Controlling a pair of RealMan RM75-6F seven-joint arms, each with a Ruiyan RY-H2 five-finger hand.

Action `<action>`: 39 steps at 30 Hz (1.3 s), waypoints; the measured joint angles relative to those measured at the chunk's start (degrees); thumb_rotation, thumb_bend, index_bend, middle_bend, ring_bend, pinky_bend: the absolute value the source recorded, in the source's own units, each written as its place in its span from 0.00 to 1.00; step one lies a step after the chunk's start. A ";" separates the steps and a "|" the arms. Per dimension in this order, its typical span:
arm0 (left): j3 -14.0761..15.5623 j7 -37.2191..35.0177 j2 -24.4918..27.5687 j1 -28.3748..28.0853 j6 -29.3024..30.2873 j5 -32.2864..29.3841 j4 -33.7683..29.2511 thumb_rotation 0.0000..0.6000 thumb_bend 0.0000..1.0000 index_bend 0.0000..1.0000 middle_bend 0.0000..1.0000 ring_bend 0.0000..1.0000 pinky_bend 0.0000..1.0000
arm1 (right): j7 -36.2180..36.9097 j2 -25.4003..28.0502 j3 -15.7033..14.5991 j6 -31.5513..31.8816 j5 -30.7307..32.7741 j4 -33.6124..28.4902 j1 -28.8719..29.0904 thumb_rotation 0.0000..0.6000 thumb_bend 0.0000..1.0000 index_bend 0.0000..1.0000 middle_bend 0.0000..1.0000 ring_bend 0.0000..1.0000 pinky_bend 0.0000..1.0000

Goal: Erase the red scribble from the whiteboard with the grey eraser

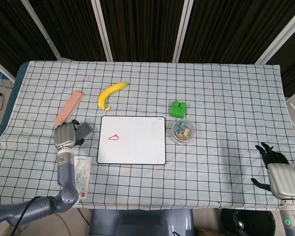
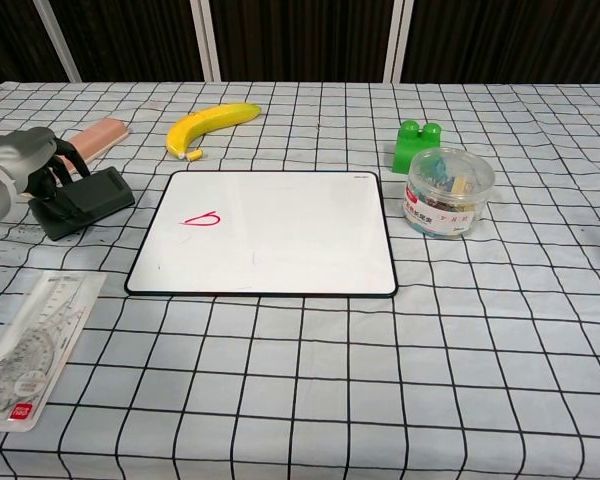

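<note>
From the head view, the left hand [image 1: 64,135] sits at the left of the checked-cloth tabletop [image 1: 226,98] with its fingers curled down onto the dark grey block eraser [image 1: 82,131], which pokes out from under them toward the white rectangular whiteboard [image 1: 132,140]; whether the fingers have really clamped on the eraser cannot be told from here. The small red scribble [image 1: 114,137] lies in the board's left half, to the right of the eraser, so the left hand is by far the nearer one. The right hand [image 1: 278,169] rests well apart at the near right edge, fingers spread and holding nothing. The chest view shows what the top-down one hides: the eraser [image 2: 80,202] lies flat on the cloth, long axis running diagonally toward the board's far-left corner, and the left hand's fingers [image 2: 52,165] wrap its outer end. The right hand does not appear here.
</note>
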 measured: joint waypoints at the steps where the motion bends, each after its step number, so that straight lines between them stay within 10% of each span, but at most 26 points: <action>1: 0.07 0.44 0.02 -0.11 0.15 -0.04 0.05 1.00 0.29 0.38 0.50 0.29 0.34 | 0.11 0.04 0.03 -0.06 0.14 -0.06 -0.01 1.00 0.03 0.14 0.11 0.21 0.21; 22: -0.77 -5.33 12.23 1.66 -5.74 4.54 -16.76 1.00 0.30 0.35 0.45 0.25 0.31 | 0.51 0.23 0.17 -0.07 0.69 -0.70 -0.16 1.00 0.03 0.14 0.11 0.21 0.21; 39: -0.74 -19.35 24.93 -2.64 -32.77 12.53 -16.59 1.00 0.30 0.34 0.44 0.22 0.28 | -0.26 0.14 0.24 -0.22 1.27 -1.08 -0.20 1.00 0.03 0.14 0.11 0.21 0.21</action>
